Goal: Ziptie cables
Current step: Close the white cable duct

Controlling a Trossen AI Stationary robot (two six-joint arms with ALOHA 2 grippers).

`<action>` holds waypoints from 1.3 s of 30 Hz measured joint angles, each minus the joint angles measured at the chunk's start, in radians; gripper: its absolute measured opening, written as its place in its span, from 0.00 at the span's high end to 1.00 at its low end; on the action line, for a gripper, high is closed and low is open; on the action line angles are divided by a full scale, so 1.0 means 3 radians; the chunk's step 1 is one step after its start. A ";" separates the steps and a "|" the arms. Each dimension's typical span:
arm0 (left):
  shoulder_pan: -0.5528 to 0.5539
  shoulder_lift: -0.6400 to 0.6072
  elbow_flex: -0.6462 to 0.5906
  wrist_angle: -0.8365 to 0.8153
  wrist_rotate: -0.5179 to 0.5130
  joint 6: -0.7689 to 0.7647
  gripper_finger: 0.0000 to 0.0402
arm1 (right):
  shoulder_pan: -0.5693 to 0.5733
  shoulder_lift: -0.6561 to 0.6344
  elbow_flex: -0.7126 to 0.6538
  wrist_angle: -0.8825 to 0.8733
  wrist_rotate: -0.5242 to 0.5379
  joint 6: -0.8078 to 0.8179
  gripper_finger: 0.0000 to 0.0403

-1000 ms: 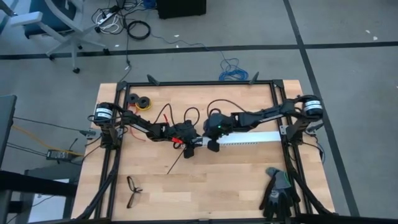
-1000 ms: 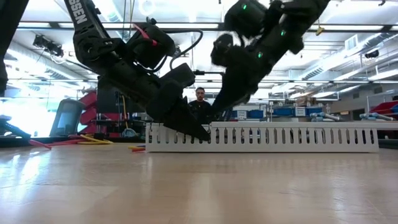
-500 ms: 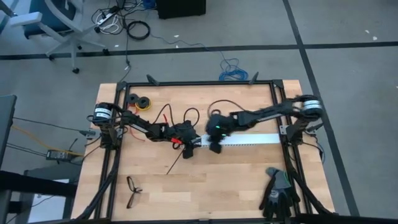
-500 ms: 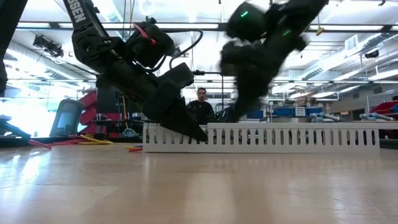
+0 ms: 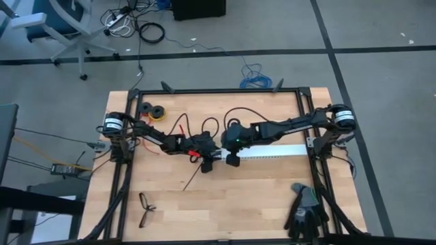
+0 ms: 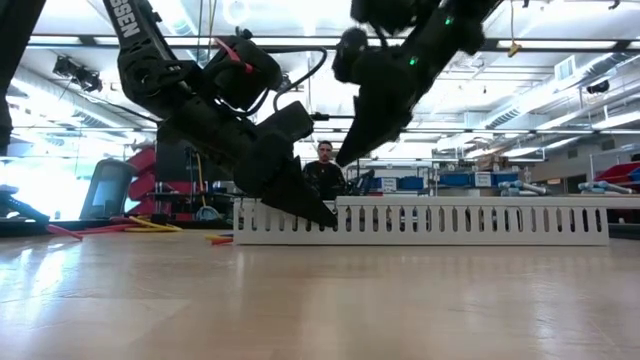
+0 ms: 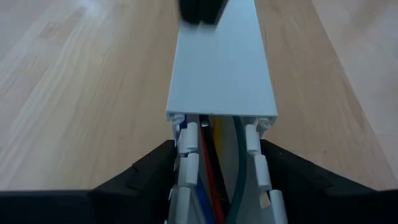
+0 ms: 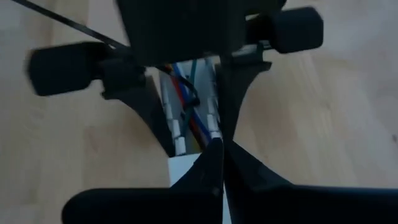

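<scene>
Left gripper (image 7: 217, 177) clamps slotted strip (image 7: 221, 68) — cables (image 7: 208, 158) inside.

Grey carpeted floor (image 5: 381, 82), office chair (image 5: 65, 27), bright ceiling lights (image 6: 300, 15)

Only real change is the right arm. A second ago its gripper (image 6: 345, 160) was poking down at the top edge of the white slotted strip (image 6: 470, 222); half a second ago it had swung a bit toward the strip's far end and gone blurry with the motion. Now it has swung back toward the left gripper (image 6: 325, 215) and sits higher, its tips clear above the strip's top edge. From above, the right gripper (image 5: 231, 160) has moved back beside the strip's near end.
</scene>
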 joint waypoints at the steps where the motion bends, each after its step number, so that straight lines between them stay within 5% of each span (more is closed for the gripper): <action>1: 0.0000 0.0000 0.0000 0.0002 0.0000 0.0000 0.44 | 0.0010 -0.0044 0.0000 -0.0032 0.0004 0.0005 1.00; 16: -0.0011 0.0003 -0.0006 0.0199 0.0011 0.0020 0.28 | 0.0092 -0.0198 0.0002 -0.0198 0.0134 0.0107 1.00; 39: -0.0013 0.0098 -0.0006 0.0239 0.0071 0.0037 0.28 | 0.0095 -0.0209 0.0004 -0.0325 0.0134 0.0179 1.00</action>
